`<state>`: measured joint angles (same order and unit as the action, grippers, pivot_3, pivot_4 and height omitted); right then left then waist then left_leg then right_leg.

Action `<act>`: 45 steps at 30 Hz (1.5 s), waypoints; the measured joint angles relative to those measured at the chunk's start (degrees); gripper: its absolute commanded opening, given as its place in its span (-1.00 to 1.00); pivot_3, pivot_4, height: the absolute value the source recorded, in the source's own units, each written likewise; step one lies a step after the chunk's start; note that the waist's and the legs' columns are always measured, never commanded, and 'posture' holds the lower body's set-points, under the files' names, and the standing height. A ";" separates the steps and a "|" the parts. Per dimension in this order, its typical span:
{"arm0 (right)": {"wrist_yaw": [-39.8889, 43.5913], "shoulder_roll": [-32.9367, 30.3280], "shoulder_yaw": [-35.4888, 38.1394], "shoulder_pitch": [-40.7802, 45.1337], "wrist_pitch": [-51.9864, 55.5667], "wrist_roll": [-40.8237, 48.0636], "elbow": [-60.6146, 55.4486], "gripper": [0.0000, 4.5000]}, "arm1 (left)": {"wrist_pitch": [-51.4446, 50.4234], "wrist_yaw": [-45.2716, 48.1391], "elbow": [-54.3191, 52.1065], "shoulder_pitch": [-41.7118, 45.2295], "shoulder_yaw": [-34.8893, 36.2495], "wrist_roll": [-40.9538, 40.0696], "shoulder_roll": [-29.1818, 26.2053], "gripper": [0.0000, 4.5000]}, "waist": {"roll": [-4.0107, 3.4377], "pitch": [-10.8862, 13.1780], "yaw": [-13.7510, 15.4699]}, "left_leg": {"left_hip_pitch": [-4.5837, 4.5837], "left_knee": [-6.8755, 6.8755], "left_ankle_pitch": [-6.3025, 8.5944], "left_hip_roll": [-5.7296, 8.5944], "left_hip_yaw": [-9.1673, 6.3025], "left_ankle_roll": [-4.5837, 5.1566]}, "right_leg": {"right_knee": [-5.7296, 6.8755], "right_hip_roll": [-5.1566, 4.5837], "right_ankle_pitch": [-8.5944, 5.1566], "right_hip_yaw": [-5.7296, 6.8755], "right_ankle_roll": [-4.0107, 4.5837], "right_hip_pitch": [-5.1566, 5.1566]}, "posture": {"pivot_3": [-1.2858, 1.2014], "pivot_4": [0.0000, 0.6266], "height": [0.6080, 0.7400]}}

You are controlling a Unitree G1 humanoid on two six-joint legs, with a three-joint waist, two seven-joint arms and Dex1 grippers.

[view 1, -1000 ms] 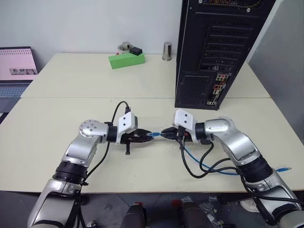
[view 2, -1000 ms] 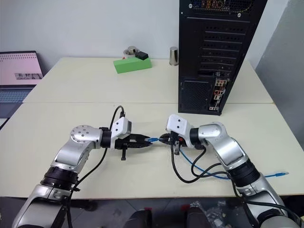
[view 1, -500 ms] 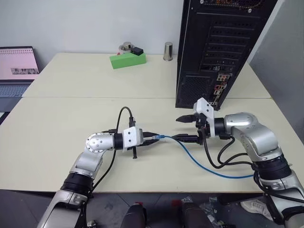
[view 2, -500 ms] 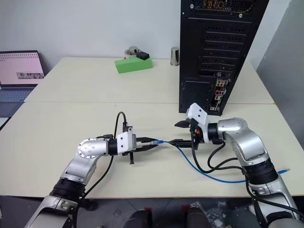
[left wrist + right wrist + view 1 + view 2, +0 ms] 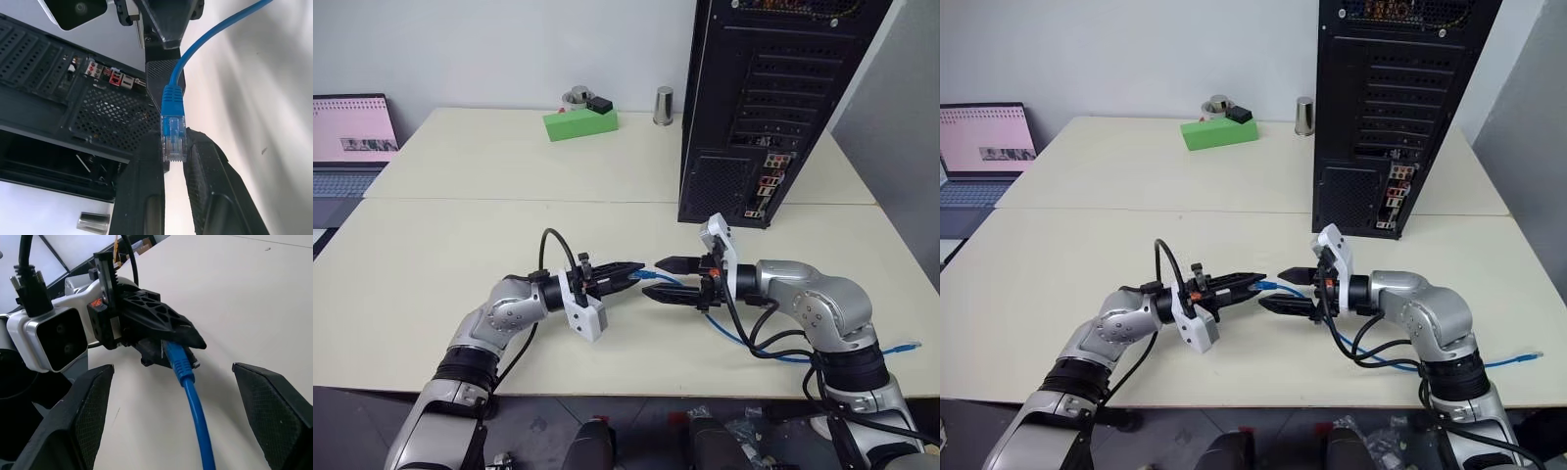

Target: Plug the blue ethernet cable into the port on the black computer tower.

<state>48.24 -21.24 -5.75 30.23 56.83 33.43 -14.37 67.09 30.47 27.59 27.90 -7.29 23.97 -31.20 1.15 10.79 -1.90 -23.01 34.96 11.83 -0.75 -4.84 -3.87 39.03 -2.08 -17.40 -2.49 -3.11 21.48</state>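
- I have the left gripper (image 5: 641,267) pinched tight on the clear plastic plug of the long thin bright-blue ethernet cable (image 5: 173,128); in the left wrist view the plug sits between the two black fingers (image 5: 142,196) with its blue boot sticking out past their tips.
- My right gripper (image 5: 664,278) faces the left one, tip to tip above the cream table (image 5: 431,264), with its jaws spread wide and nothing held in them.
- The cable runs out of the left gripper straight through the gap between the right gripper's fingers (image 5: 85,418); I cannot tell whether it brushes either one.
- From there the cord trails across the table under my right arm, and its far plug (image 5: 899,348) lies near the table's front edge on my right.
- The tall black metal computer tower (image 5: 773,98) stands upright behind the grippers, rear panel facing me, well apart from the held plug.
- The small port among its coloured rear connectors (image 5: 766,176) is too small for me to pick out.
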 measured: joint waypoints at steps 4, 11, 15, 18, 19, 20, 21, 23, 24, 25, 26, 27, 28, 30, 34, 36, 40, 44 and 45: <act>-0.93 0.53 -0.01 0.10 -0.02 1.01 0.33 0.37 | 0.87 -3.42 0.01 0.01 -0.36 2.33 -0.61 -0.87 | 0.00 0.00 0.02 | -0.01 0.00 0.00 0.00 0.00 0.00 | 0.00 0.00 0.00 0.00 0.00 -0.01 | 0.03 -0.52 1.00; -0.87 0.18 -0.26 0.41 -0.26 1.18 1.59 -0.36 | 0.87 -7.48 0.02 0.02 -1.22 4.43 -1.25 -0.87 | 0.00 0.00 0.01 | 0.00 0.00 0.00 0.00 0.00 0.00 | 0.00 0.00 0.00 0.01 0.00 0.00 | 0.03 -0.52 1.00; -0.87 0.20 -0.71 1.03 -0.28 1.19 2.32 -0.75 | 0.85 -9.31 -0.04 -0.01 -1.48 5.55 -1.31 -0.87 | 0.00 0.00 0.01 | 0.00 0.00 0.00 0.00 -0.01 0.00 | 0.00 0.00 0.00 0.01 0.00 0.00 | 0.03 -0.52 1.00; -0.79 0.17 -0.89 1.33 -0.28 1.42 2.61 -1.00 | 0.58 -10.59 -0.10 -0.15 -1.61 6.04 -1.45 -0.87 | 0.00 0.00 0.00 | 0.00 0.00 0.00 0.00 -0.01 0.00 | 0.00 0.00 0.00 0.02 0.00 0.00 | 0.03 -0.52 1.00; -0.80 0.17 -0.92 1.40 -0.29 1.42 2.64 -1.00 | 0.58 -11.09 -0.12 -0.18 -1.62 6.39 -1.48 -0.87 | 0.00 0.00 0.00 | 0.00 0.00 0.00 0.00 -0.01 0.00 | 0.00 0.00 0.00 0.02 0.00 0.00 | 0.03 -0.52 1.00; -0.81 0.14 -0.95 1.45 -0.29 1.43 2.74 -1.00 | 0.54 -11.37 -0.13 -0.18 -1.63 6.67 -1.49 -0.87 | 0.00 0.00 0.01 | 0.00 0.00 0.00 0.00 -0.01 0.00 | 0.00 0.00 0.00 0.02 0.00 0.00 | 0.03 -0.52 1.00; -0.81 0.13 -0.97 1.51 -0.29 1.44 2.86 -1.00 | 0.49 -11.76 -0.13 -0.18 -1.66 6.99 -1.50 -0.87 | 0.00 0.00 0.01 | 0.00 0.00 0.00 0.00 0.00 0.00 | 0.00 0.00 0.00 0.01 0.00 0.00 | 0.03 -0.52 1.00; -0.83 0.13 -1.00 1.72 -0.27 1.56 3.21 -1.00 | 0.39 -12.58 -0.13 -0.17 -1.75 7.55 -1.59 -0.87 | 0.00 0.00 0.01 | 0.00 0.00 0.00 0.00 -0.01 0.00 | 0.00 0.00 0.00 0.02 0.00 0.00 | 0.03 -0.52 1.00; -0.83 0.14 -1.01 1.83 -0.23 1.63 3.34 -1.00 | 0.37 -12.90 -0.13 -0.17 -1.84 7.68 -1.67 -0.87 | 0.00 0.00 0.01 | 0.00 0.00 0.00 0.00 -0.01 0.00 | 0.01 0.00 0.00 0.02 0.00 0.00 | 0.03 -0.52 1.00; -0.83 0.14 -1.01 1.88 -0.18 1.70 3.40 -1.00 | 0.37 -13.24 -0.13 -0.17 -1.92 7.82 -1.75 -0.87 | 0.00 0.00 0.01 | 0.00 0.00 0.00 0.00 -0.01 0.00 | 0.01 0.00 0.00 0.02 0.00 0.00 | 0.03 -0.52 1.00; -0.84 0.14 -1.00 1.94 -0.16 1.78 3.43 -1.00 | 0.35 -13.58 -0.12 -0.17 -2.02 7.89 -1.80 -0.87 | 0.00 0.00 0.01 | 0.00 0.00 0.00 0.00 0.00 0.00 | 0.00 0.00 0.00 0.02 0.00 0.00 | 0.03 -0.52 1.00; -0.88 0.13 -1.00 1.99 -0.05 1.78 3.54 -1.00 | 0.01 -13.52 -0.12 -0.17 -2.42 7.56 -1.93 -0.71 | 0.00 0.00 0.01 | 0.00 0.00 0.00 0.00 -0.01 0.00 | 0.01 0.00 0.00 0.02 0.00 -0.01 | 0.03 -0.52 1.00; -0.89 0.11 -1.01 2.01 0.06 1.78 3.67 -1.00 | -0.25 -13.48 -0.12 -0.17 -2.71 7.39 -1.99 -0.56 | 0.00 0.00 0.01 | 0.00 0.00 0.00 0.00 0.00 0.00 | 0.01 0.00 0.00 0.02 0.00 -0.01 | 0.03 -0.52 1.00; -0.84 0.09 -1.01 2.01 0.29 2.05 4.13 -1.00 | -0.81 -13.22 -0.03 -0.20 -3.68 6.61 -2.38 -0.50 | 0.00 0.00 0.00 | 0.00 0.00 0.00 0.00 0.00 0.00 | 0.01 0.00 0.00 0.01 0.00 0.00 | 0.03 -0.52 1.00; -1.31 0.05 -0.87 2.33 0.64 2.33 4.50 -1.00 | -4.11 -10.06 1.25 -0.76 -5.84 1.44 -2.42 -0.14 | 0.00 0.00 -0.01 | 0.00 0.00 0.00 0.00 0.00 0.00 | 0.01 0.00 0.00 0.02 0.00 0.00 | 0.03 -0.52 1.00; -2.18 -0.14 0.16 2.32 0.64 2.57 4.36 -1.00 | -8.08 -6.88 2.93 -1.73 -6.07 -3.67 -2.36 0.06 | 0.00 0.00 -0.09 | 0.00 -0.01 0.00 -0.01 0.00 0.00 | 0.02 0.00 0.00 0.01 0.00 0.01 | 0.03 -0.52 1.00; -3.91 -1.21 3.00 1.70 0.62 2.82 3.03 -1.00 | -14.46 -1.79 3.51 -2.89 -6.02 -11.86 -1.76 0.39 | 0.00 0.00 0.00 | -0.02 0.00 0.00 -0.01 -0.01 0.00 | 0.01 0.00 0.00 0.02 0.00 0.00 | 0.03 -0.52 1.00; -7.43 -1.87 7.30 -0.25 0.02 3.41 0.61 -1.00 | -22.00 3.44 0.69 -4.01 -5.91 -19.34 -0.62 0.73 | 0.00 0.00 0.00 | -0.03 0.00 0.00 0.00 -0.01 0.00 | -0.01 -0.01 0.00 0.02 0.00 0.00 | 0.03 -0.52 1.00; -8.40 -2.07 8.16 -0.59 -0.26 3.37 0.47 -1.00 | -23.92 4.37 -0.38 -4.33 -5.88 -20.65 -0.25 0.83 | 0.00 0.00 0.00 | -0.03 0.00 0.00 0.00 -0.01 0.00 | 0.00 0.00 0.00 0.01 0.00 0.00 | 0.03 -0.52 1.00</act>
<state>39.85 -23.31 2.41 29.64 56.57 36.79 -13.90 43.18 34.84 27.21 23.58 -13.18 3.32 -31.45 1.15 10.79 -1.89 -23.03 34.95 11.83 -0.75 -4.85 -3.87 39.03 -2.08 -17.40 -2.48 -3.11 21.48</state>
